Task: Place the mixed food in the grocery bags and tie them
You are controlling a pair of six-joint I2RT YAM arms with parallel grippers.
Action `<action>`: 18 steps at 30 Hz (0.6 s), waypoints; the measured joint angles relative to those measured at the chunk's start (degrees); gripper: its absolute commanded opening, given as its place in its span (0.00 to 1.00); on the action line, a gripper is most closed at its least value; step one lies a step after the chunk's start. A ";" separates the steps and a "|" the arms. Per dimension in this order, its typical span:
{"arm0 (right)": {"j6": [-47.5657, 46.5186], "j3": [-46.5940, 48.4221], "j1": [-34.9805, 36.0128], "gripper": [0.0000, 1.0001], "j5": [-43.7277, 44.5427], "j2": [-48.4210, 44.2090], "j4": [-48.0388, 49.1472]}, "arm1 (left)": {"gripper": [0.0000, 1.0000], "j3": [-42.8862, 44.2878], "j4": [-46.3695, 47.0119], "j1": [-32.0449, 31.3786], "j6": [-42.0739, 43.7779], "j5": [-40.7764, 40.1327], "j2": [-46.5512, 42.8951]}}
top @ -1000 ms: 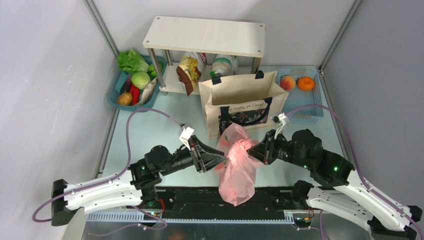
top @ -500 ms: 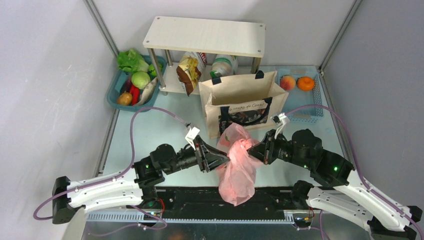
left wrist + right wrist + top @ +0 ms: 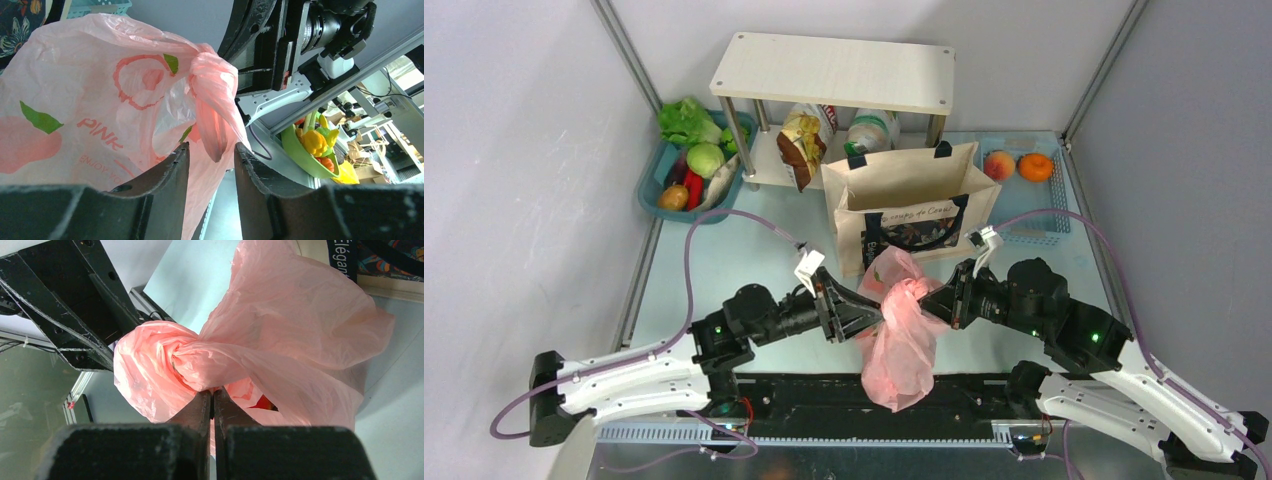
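back: tote [image 3: 906, 182] just behind pink bag [image 3: 902, 340] | left: open table [image 3: 724, 262]

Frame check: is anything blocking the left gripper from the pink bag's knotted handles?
Nothing visible. The left gripper is open, with a twisted strand of the pink bag hanging between its fingers, just below the knot. The right gripper is shut on the bag from the opposite side.

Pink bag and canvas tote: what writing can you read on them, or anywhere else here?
"PINK": on the pink plastic bag.
"ENJOY YO...": below it, rest hidden.
"Élégan...": on the canvas tote, navy strip, cut off.
Script on the tote's front, top view: too blurred.
Logo on the crisp packet: too small.
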 measured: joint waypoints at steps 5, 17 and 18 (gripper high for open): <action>0.02 0.00 0.00 0.00 -0.02 0.02 0.00 | 0.43 0.94 -0.04 -0.11 0.09 0.02 1.64; 0.55 0.00 0.00 0.00 0.33 0.07 -0.35 | 0.00 2.97 -0.04 -0.11 2.08 0.02 4.28; 0.81 0.02 0.00 0.00 0.76 0.09 -0.83 | 0.00 2.97 -0.02 -0.11 2.08 -0.02 4.22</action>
